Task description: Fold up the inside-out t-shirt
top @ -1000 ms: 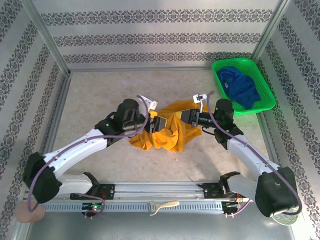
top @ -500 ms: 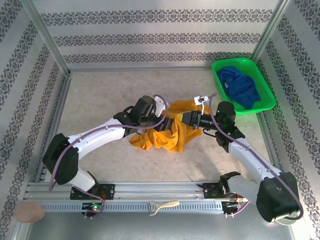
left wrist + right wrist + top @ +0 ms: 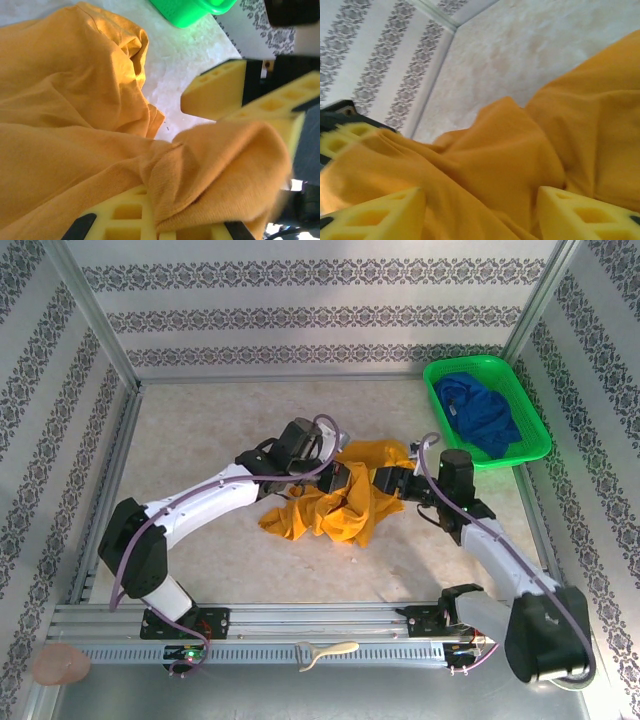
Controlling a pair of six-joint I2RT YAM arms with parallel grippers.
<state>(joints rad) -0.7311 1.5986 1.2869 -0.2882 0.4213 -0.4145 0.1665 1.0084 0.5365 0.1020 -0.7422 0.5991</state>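
**Inventory of the scene, by kind.**

- **Robot arms:** two, a left arm (image 3: 200, 505) and a right arm (image 3: 500, 555).
- **End effectors:** two, one per arm, namely the left end effector (image 3: 340, 477) and the right end effector (image 3: 388, 481).
- **Yellow fingers (image 3: 370, 212):** four, two belonging to each end effector, as seen in the wrist views.
- **Garments:** two, one orange-yellow t-shirt (image 3: 345, 512) and one dark blue garment (image 3: 480, 412).
- **Baskets:** one green basket (image 3: 510, 458).
- **Small loose items at the near edge:** two, one cream hook-shaped tool (image 3: 325, 651) and one pinkish round object (image 3: 58, 665).
- **Patterned walls (image 3: 320, 315):** three.
- **Surface (image 3: 200, 430):** one.
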